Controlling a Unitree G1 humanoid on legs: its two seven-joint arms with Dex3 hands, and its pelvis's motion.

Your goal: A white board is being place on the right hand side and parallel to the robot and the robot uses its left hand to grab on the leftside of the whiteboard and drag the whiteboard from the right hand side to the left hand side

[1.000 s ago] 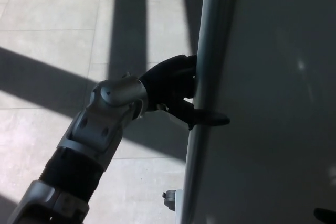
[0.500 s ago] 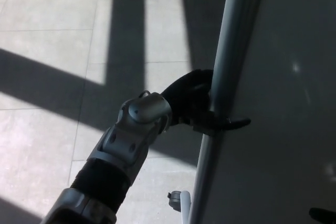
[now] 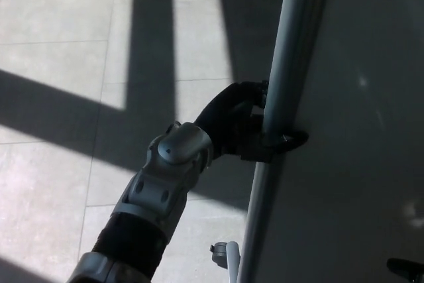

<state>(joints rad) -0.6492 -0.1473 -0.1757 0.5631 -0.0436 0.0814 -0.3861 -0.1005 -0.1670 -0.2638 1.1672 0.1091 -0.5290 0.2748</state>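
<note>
The whiteboard (image 3: 351,130), filling the picture from 12 to 5 o'clock, looks rigid, smooth-faced and probably heavy on its caster (image 3: 228,256), so its rounded left frame (image 3: 285,84), where the left hand (image 3: 232,124) has its fingers (image 3: 281,142) wrapped around, seems the sound hold.

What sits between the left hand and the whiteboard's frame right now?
Nothing: in the head view the left hand is clamped directly on the whiteboard frame.

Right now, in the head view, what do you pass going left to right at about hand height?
Sunlit tiled floor → left arm → left hand gripping the frame → whiteboard frame → whiteboard surface.
</note>
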